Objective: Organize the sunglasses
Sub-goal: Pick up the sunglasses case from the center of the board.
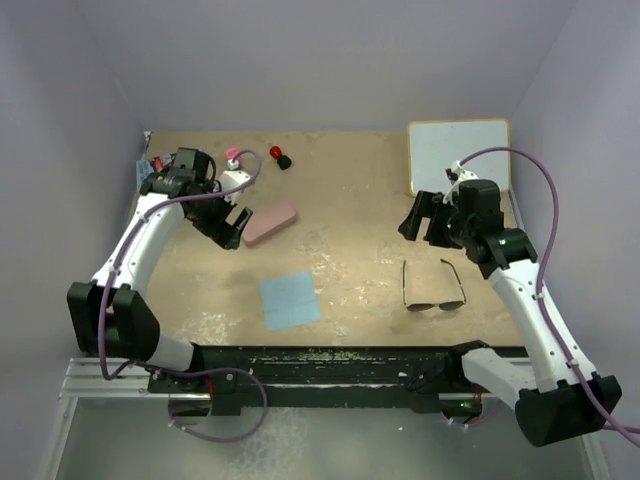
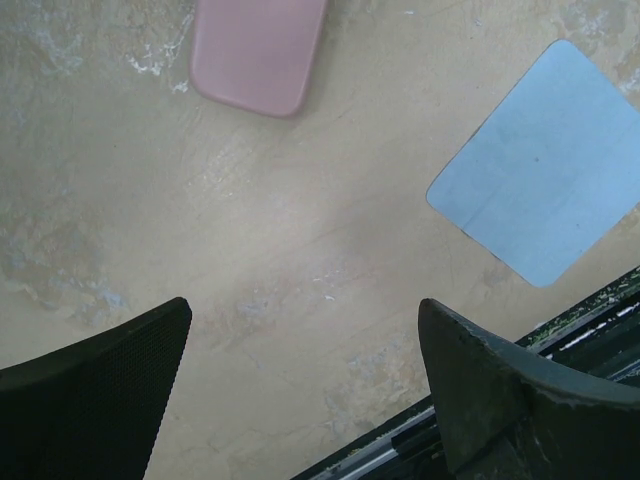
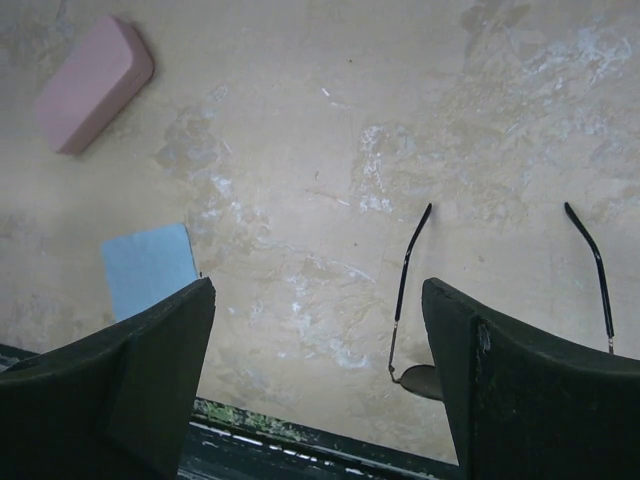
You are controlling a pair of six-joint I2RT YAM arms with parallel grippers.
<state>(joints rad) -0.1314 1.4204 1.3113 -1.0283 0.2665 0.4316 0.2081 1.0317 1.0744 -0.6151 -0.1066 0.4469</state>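
Observation:
The sunglasses lie unfolded on the table at the near right, temple arms pointing away from the front edge, lenses nearest it. In the right wrist view both temple arms and a lens edge show; the rest is behind my right finger. My right gripper is open and empty, hovering above and behind the sunglasses. My left gripper is open and empty, just left of the pink oblong case. The case lies shut. A light-blue square cloth lies flat at the near middle.
A white board lies at the back right corner. A red and black object and a small pink and white object sit at the back left. The black front rail runs along the near edge. Walls enclose the table.

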